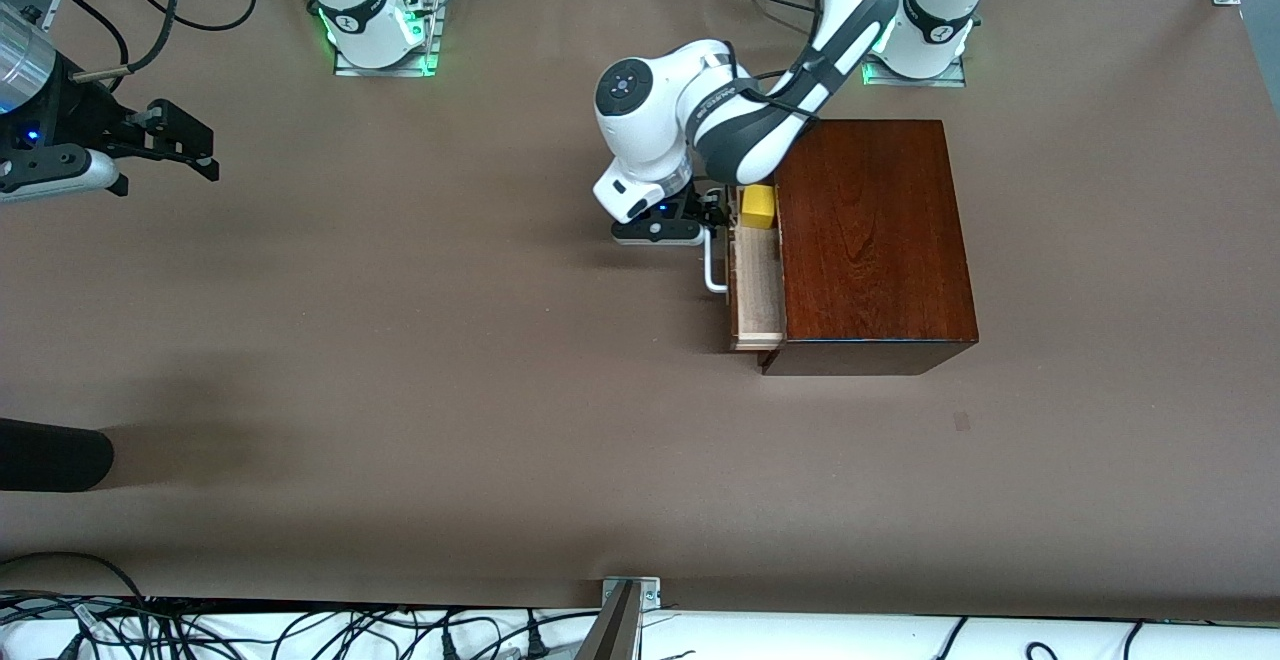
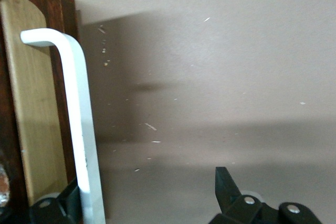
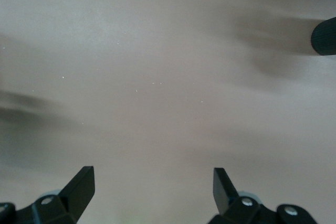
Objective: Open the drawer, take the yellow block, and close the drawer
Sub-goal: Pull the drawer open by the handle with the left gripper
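One shallow pale-wood drawer [image 1: 757,285] stands partly out of the glossy mahogany box [image 1: 870,240]; the small bright yellow block [image 1: 757,206] lies inside it; the left gripper [image 1: 716,212], fingers spread, seemingly straddles the white bar handle [image 2: 79,124]; the right gripper [image 3: 152,190] waits spread over the brown table [image 1: 400,340].

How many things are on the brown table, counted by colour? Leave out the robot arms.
Dark reddish-brown: 1, the glossy mahogany-coloured wooden box, with its pale-wood drawer pulled partly open
White: 1, the U-shaped bar handle on the drawer front
Bright yellow: 1, the small yellow cube in the open drawer
Total: 3
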